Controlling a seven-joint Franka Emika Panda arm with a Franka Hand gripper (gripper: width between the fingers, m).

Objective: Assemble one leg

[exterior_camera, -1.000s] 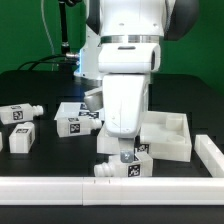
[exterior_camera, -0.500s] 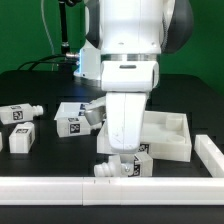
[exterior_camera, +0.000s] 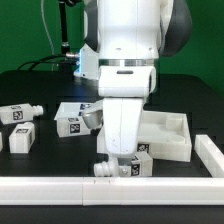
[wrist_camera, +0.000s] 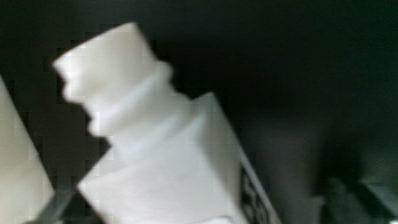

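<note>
Leg (exterior_camera: 124,168) sits at bench (exterior_camera: 40,95) level beneath my claw (exterior_camera: 120,158); it's not yet clenched. Pickup stage, I judge; next, a steady grip.

Wrist view. A white leg (wrist_camera: 164,160), badly blurred, stands tilted across the middle of the frame against the dark table (wrist_camera: 311,60). Its narrower end (wrist_camera: 107,70) is probably the peg. A pale strip (wrist_camera: 18,160) lies beside it, unidentifiable.

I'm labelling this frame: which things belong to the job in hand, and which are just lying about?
Job: the front leg.
Lying about: two legs at the exterior view's left, a third leg beside them, the tray-like piece.
</note>
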